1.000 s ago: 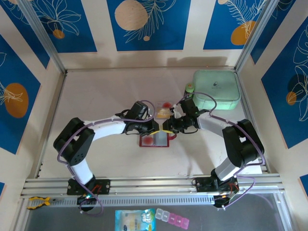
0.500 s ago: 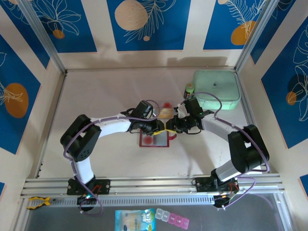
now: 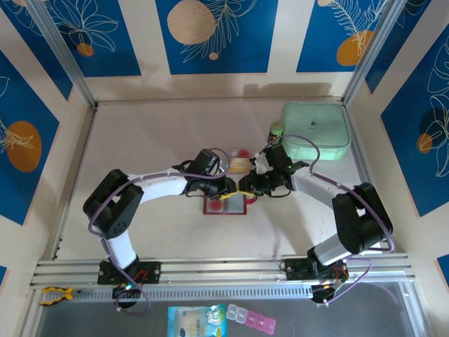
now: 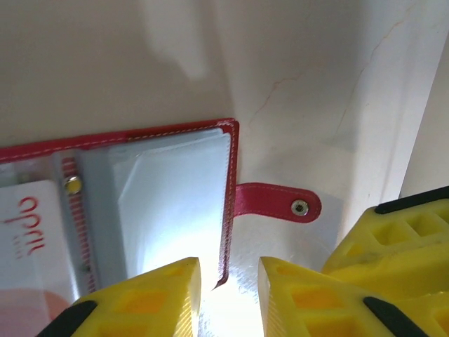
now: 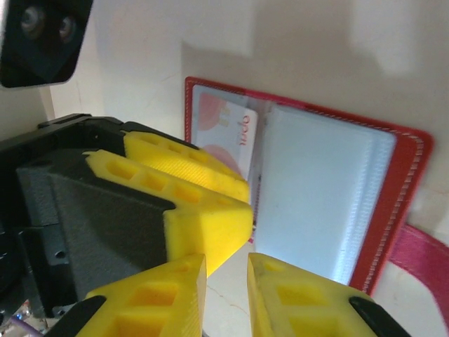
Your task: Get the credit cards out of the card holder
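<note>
The red card holder lies open on the table between both arms, clear pockets up, snap tab sticking out to the side. A white credit card with red print sits in its other pocket. A tan credit card lies on the table just beyond the holder. My left gripper is open a little, the holder's red edge in the gap without touching either finger. Facing it, my right gripper stands narrowly open over bare table beside the holder.
A big mint green case stands at the back right with a small green-capped bottle beside it. A small piece with a red spot lies behind the tan card. The left gripper's yellow fingers crowd the right gripper.
The left gripper reached right toward the right gripper, then drew back and down over the holder's edge, its jaws parting slightly. The right gripper has hardly moved.
</note>
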{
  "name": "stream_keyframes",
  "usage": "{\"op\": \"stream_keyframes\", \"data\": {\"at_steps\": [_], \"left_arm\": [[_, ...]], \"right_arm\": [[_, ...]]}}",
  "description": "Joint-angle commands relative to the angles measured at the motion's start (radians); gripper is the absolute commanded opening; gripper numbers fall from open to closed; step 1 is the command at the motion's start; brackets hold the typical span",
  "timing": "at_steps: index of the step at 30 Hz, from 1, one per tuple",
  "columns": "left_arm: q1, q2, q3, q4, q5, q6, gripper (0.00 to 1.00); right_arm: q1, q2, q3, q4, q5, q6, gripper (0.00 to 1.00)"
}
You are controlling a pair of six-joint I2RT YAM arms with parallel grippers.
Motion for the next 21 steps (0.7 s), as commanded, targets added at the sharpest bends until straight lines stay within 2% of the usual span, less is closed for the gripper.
{"op": "stream_keyframes", "data": {"at_steps": [1,11,21], "left_arm": [[0.03,-0.056,-0.044,0.026,-0.007,0.022,0.28],[0.121,-0.163,-0.2,0.031,-0.017,0.045,0.24],[0.201,-0.179,-0.274,0.025,0.02,0.094,0.13]], "right_arm": [[0.034,0.034,0.055,-0.024,-0.019,0.016,0.23],[0.125,0.133,0.144,-0.051,0.025,0.03,0.23],[0.172,0.24,0.215,-0.088,0.07,0.054,0.22]]}}
